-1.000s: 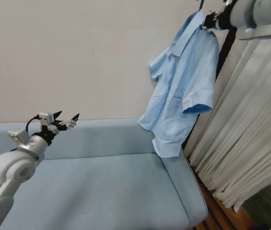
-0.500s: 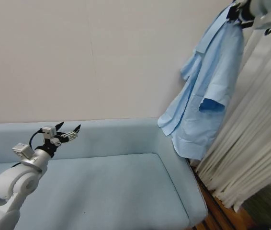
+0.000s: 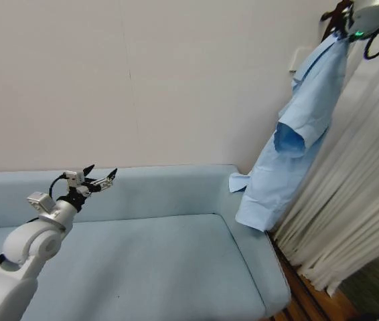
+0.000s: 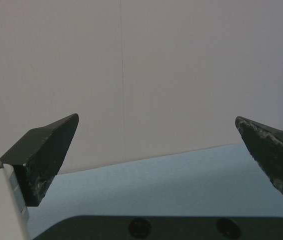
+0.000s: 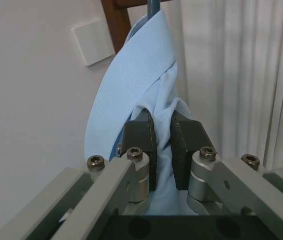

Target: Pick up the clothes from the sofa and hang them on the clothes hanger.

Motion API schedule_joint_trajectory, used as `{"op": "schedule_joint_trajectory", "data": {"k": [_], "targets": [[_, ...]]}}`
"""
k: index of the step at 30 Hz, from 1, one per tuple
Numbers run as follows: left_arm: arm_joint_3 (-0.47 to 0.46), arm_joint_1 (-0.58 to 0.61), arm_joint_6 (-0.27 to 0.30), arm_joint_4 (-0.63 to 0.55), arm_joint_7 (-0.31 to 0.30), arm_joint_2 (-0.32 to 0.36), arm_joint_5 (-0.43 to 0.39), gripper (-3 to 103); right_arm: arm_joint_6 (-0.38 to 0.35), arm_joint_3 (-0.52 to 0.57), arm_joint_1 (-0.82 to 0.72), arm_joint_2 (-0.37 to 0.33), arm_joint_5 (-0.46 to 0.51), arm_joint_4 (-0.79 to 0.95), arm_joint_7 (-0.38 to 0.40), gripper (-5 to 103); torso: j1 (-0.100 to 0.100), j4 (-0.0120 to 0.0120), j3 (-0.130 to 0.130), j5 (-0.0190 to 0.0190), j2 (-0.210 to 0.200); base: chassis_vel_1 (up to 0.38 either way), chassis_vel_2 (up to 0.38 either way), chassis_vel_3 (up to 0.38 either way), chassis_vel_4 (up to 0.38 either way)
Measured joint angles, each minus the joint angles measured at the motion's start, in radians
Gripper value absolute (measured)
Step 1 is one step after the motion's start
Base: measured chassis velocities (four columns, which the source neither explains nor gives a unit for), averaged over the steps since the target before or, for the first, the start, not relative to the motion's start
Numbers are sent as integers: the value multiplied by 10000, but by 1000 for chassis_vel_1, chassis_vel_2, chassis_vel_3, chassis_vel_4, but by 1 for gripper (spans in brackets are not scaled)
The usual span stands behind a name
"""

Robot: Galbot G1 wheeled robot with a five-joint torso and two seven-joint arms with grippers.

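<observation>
Our right gripper [image 5: 162,131] pinches the blue shirt [image 3: 296,134] by its collar, high at the far right beside the wooden rack [image 5: 115,22] and clear of the sofa [image 3: 142,267]. We judge the pickup done, with hooking and letting go not yet done. Our left gripper [image 3: 100,179] hangs spread open near the sofa's back.

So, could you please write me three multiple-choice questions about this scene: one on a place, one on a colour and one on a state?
1. Where is the shirt?
A. on the floor
B. hanging high beside the curtain
C. on a chair

2. What colour is the shirt?
A. light blue
B. red
C. black

3. The left gripper is:
A. open and empty
B. shut on cloth
C. shut on a hanger

Key:
1. B: it hangs from the right gripper, next to the curtain.
2. A: the cloth is pale blue.
3. A: its fingers stand apart with nothing between them.
</observation>
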Motion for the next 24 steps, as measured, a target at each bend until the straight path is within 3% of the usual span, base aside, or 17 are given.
{"op": "schedule_joint_trajectory", "data": {"k": [10,14,24], "targets": [[425,-506,-171,436,94,-126,163,100,-426,-407,17,60,-645,-904,-345,8,1,0,0,1,0,0,0,0,0],[756,-764,-195,584,115,-260,291,100,-730,-567,21,39,-1223,-1379,-848,8,0,0,0,1,0,0,0,0,0],[1002,-1077,-182,705,129,-309,394,100,-1020,-325,-666,151,-1737,-2447,-1364,8,1,1,-1,2,0,0,0,0,0]]}}
